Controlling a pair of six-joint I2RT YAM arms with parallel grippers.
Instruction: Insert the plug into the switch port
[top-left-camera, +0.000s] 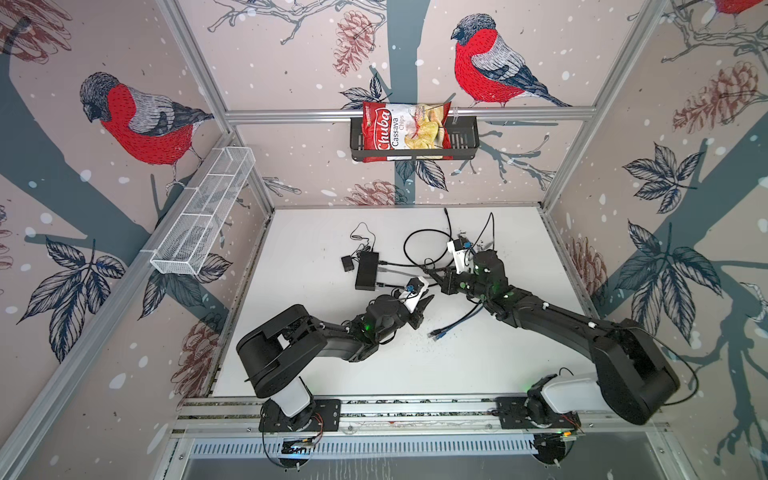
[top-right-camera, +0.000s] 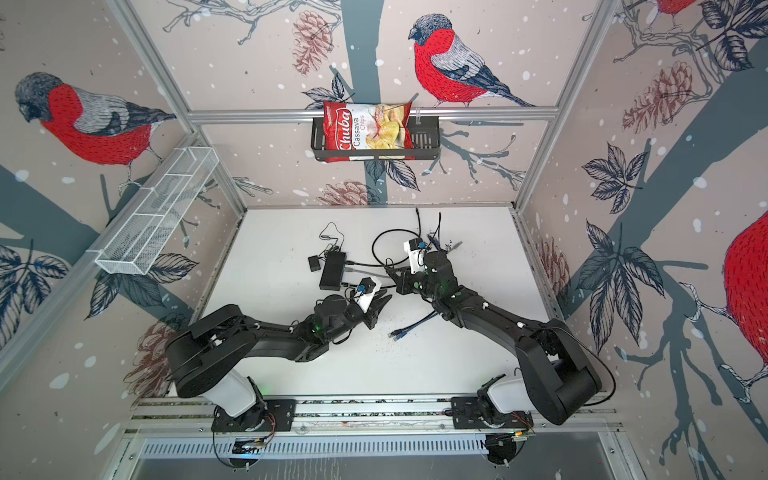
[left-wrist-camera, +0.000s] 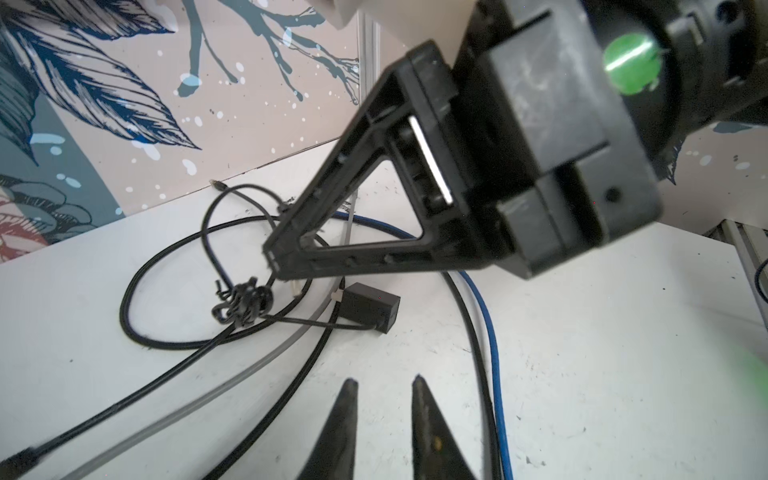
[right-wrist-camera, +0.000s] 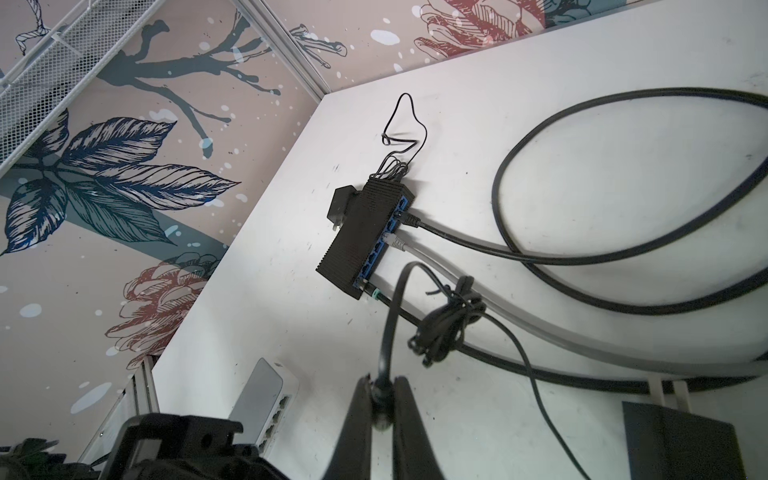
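Note:
My right gripper (right-wrist-camera: 382, 380) is shut on the plug (right-wrist-camera: 382, 401) at the end of a black cable that arches up out of the jaws. In both top views this gripper (top-left-camera: 432, 274) (top-right-camera: 390, 272) hovers just right of the black switch (top-left-camera: 366, 270) (top-right-camera: 332, 270). The switch's blue ports (right-wrist-camera: 376, 249) face it, and three cables are plugged in. A white switch (right-wrist-camera: 266, 403) lies beside my left gripper. The left gripper (left-wrist-camera: 384, 380) (top-left-camera: 428, 301) is open by a narrow gap over bare table, with nothing between its fingers.
A blue cable (top-left-camera: 440, 332) (left-wrist-camera: 492, 353) lies loose on the table between the arms. Black and grey cables loop right of the switch, with a tied bundle (right-wrist-camera: 451, 324). A black adapter (top-left-camera: 347, 263) sits left of the switch. A chips bag (top-left-camera: 405, 129) hangs in a back-wall basket.

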